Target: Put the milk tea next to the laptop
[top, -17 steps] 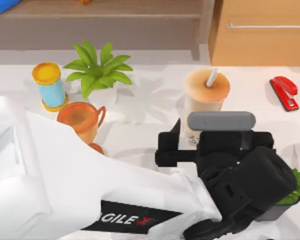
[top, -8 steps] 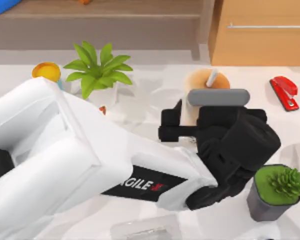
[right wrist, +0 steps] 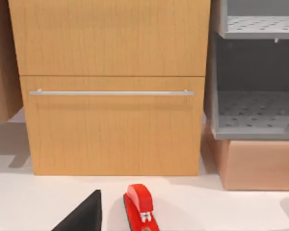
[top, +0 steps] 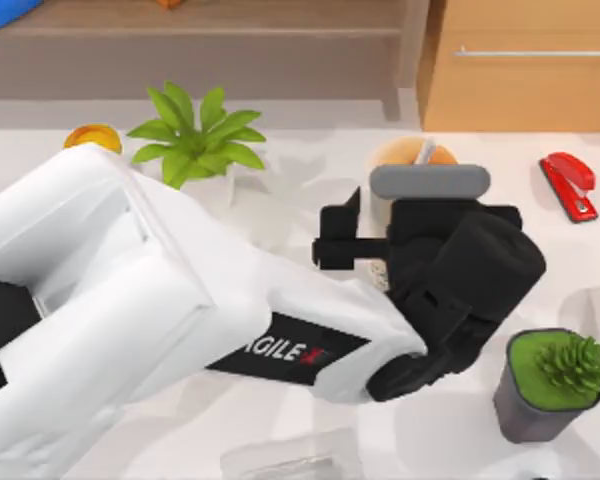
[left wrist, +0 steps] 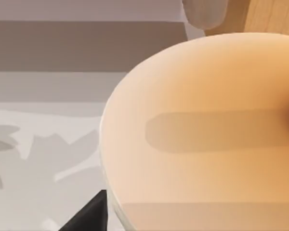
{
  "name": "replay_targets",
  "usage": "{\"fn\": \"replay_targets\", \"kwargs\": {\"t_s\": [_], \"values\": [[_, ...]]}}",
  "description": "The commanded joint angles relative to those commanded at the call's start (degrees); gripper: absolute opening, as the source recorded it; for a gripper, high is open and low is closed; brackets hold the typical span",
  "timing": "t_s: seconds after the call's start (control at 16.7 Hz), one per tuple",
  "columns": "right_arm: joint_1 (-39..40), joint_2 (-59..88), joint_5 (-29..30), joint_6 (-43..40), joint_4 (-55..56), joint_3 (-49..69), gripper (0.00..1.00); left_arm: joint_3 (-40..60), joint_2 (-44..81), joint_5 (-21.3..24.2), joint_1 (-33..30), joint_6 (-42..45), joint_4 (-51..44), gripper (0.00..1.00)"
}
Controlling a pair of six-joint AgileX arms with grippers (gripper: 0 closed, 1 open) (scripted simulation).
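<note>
we are observing the left arm reaching across the white surface [top: 280, 440] from the top view's left, its black left hand [top: 380, 235] positioned at the milk tea [top: 405, 160], which is standing toward the back of the surface, right of centre. the tan lid and white straw of the cup are showing just above the wrist's grey bar, and a dark finger [top: 342, 232] is lying against the cup's left side. we cannot tell whether the hand is clamped on the cup or merely around it. in the left wrist view the milk tea [left wrist: 207, 130] is sitting very close to the lens. a red stapler [top: 569, 186] is lying near the right edge, well apart from the cup, in front of a wooden drawer cabinet [top: 520, 70]. a leafy green plant [top: 195, 135] is standing back left, and a succulent in a grey pot [top: 550, 385] front right. the right wrist view is facing the cabinet [right wrist: 111, 86] with the stapler [right wrist: 140, 208] below it.
</note>
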Motion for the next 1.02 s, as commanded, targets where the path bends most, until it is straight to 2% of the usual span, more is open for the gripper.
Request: {"fn": "replay_targets", "kwargs": {"t_s": [0.66,1.02], "values": [[0.0,0.0,0.0,0.0,0.0,0.0,1.00,0.0,0.0,0.0,0.0,0.0,0.0,0.02],[0.0,0.0,0.0,0.0,0.0,0.0,1.00,0.0,0.0,0.0,0.0,0.0,0.0,0.00]]}}
